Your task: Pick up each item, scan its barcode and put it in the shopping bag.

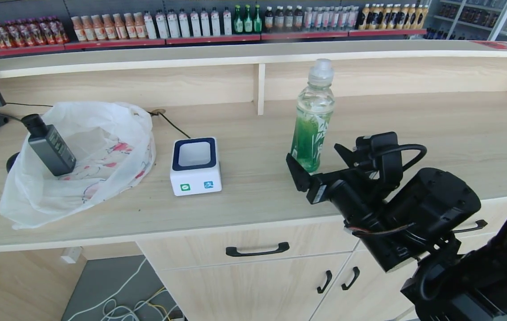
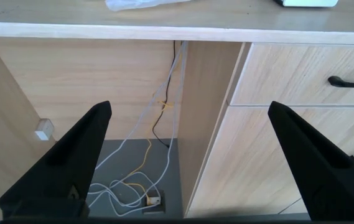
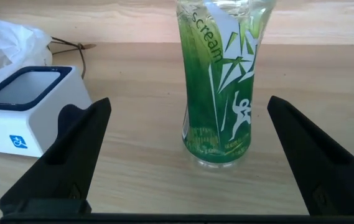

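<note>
1. Worktop [image 1: 436, 133]: pale wood, carries every item below.
2. Shopping bag [image 1: 101, 133]: white plastic, slumped, mouth open, at 9 o'clock from the scanner.
3. Bottle [image 1: 312, 120]: clear, green label, capped, upright on the worktop at 2 o'clock from the scanner, well apart from the bag.
4. Right gripper [image 1: 320, 166]: at 5 o'clock from the bottle's base, jaws spread wide to either side of it, not touching.
5. Left gripper [image 2: 189, 106]: below the worktop edge, facing the cabinet front, jaws spread, holding nothing.
6. Scanner [image 1: 195, 165]: white box, dark-rimmed window facing up.

Risk: the bottle is tall and narrow, so an off-centre approach could let one jaw nudge it over and set it rolling. Smooth plastic may slip in a low grip. The limp bag may fold shut at drop-in.
</note>
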Robot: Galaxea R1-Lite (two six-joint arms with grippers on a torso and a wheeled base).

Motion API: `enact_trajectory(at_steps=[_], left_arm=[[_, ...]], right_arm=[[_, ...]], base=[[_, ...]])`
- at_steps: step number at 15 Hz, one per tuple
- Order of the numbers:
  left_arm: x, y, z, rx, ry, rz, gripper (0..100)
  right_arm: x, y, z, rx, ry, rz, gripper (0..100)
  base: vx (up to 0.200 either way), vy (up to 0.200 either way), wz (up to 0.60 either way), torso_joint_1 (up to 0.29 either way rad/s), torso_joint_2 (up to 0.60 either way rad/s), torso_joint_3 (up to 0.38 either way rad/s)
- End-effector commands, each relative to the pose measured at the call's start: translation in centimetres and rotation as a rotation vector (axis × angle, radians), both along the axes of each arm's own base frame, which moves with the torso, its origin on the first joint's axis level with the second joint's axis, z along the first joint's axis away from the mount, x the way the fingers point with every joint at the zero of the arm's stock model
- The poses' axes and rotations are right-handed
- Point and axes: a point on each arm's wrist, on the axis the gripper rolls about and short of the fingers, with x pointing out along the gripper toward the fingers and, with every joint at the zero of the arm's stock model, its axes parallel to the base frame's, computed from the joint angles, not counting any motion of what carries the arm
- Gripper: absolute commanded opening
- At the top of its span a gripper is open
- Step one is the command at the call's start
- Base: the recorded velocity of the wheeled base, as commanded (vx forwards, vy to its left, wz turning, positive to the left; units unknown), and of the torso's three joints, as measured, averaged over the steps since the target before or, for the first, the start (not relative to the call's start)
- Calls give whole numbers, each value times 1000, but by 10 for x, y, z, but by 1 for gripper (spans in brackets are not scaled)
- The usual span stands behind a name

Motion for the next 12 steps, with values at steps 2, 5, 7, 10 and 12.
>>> enact_trajectory(at_steps=[2, 5, 7, 10, 12], left_arm=[[0, 0, 0, -1, 0, 0, 100], [0, 0, 0, -1, 0, 0, 100], [0, 0, 0, -1, 0, 0, 100], [0, 0, 0, -1, 0, 0, 100], [0, 0, 0, -1, 0, 0, 100]], right_arm=[[14, -4, 2, -47, -41, 2, 100], [31, -9, 5, -34, -66, -31, 100], [41, -12, 11, -20, -97, -41, 100], [51, -10, 14, -34, -88, -39, 100], [57, -7, 19, -40, -79, -38, 100]], base=[[0, 0, 0, 0, 0, 0], [0, 0, 0, 0, 0, 0], [0, 0, 0, 0, 0, 0], [0, 0, 0, 0, 0, 0], [0, 0, 0, 0, 0, 0]])
